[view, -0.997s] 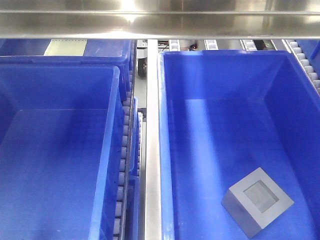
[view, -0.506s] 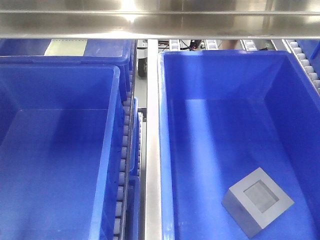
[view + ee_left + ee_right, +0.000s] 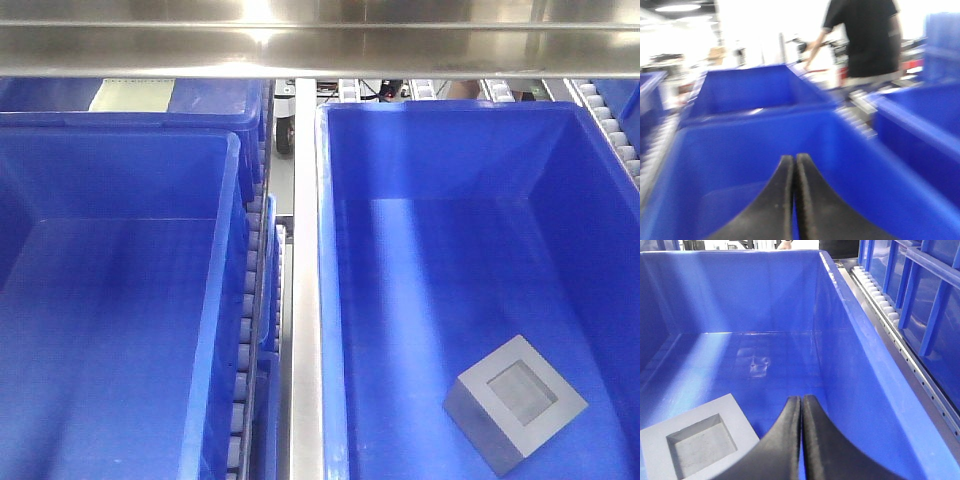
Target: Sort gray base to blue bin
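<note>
The gray base (image 3: 515,402) lies on the floor of the right blue bin (image 3: 330,300), near its front right, recess facing up. It also shows in the right wrist view (image 3: 697,440), just left of my right gripper (image 3: 802,399), which is shut and empty above the bin floor. My left gripper (image 3: 794,159) is shut and empty over the left blue bin (image 3: 755,145). Neither gripper shows in the front view.
A second blue bin (image 3: 215,300) stands at the left, another (image 3: 200,95) behind it. A steel rail (image 3: 305,300) and roller tracks (image 3: 250,300) run between the bins. A steel beam (image 3: 320,45) crosses the top. A person (image 3: 867,37) stands beyond the bins.
</note>
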`<state>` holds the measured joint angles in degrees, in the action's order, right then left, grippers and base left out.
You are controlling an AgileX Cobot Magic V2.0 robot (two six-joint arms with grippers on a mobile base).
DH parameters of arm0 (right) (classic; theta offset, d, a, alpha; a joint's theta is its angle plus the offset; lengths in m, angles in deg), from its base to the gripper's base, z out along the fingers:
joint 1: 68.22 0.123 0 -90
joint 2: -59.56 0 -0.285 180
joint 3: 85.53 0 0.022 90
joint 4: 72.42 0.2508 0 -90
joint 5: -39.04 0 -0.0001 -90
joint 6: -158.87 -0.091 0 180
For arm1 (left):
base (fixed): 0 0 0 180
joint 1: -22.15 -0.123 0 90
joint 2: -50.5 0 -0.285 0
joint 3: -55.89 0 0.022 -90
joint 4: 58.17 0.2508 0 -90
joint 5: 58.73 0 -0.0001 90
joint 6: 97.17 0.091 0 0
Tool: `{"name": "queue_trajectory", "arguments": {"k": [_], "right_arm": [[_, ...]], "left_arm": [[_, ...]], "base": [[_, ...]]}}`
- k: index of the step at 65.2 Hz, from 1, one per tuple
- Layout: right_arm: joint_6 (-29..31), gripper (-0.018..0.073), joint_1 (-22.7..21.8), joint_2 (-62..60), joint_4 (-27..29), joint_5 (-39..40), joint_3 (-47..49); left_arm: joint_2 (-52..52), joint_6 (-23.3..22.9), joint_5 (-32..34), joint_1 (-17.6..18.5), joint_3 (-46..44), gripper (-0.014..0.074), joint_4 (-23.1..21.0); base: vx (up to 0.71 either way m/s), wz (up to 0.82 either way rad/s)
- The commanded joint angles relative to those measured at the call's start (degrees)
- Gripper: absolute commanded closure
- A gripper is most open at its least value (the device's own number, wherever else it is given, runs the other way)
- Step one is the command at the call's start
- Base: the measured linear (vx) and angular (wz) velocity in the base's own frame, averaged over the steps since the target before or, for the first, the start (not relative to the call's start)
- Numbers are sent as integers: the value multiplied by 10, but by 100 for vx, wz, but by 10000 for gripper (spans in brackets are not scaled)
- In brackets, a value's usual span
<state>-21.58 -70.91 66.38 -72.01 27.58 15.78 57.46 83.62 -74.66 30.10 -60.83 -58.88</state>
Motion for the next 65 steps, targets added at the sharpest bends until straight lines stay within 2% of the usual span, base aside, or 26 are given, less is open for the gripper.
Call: {"name": "queue_trajectory", "arguments": {"k": [1,8,19,41,65], "right_arm": [[5,564,0,0,-4,30,-2],[5,564,0,0,-4,30,-2],[5,564,0,0,-4,30,-2],[5,564,0,0,-4,30,-2],[5,564,0,0,-4,30,-2]], "left_arm": [[-7,0,78,-37,19,603,3],[-7,0,118,-70,58,603,3],[-7,0,159,-93,120,603,2],[-7,0,88,-97,143,603,2],[-7,0,84,-97,142,603,2]], "base": [[0,0],[0,0],[0,0],[0,0],[0,0]]}}
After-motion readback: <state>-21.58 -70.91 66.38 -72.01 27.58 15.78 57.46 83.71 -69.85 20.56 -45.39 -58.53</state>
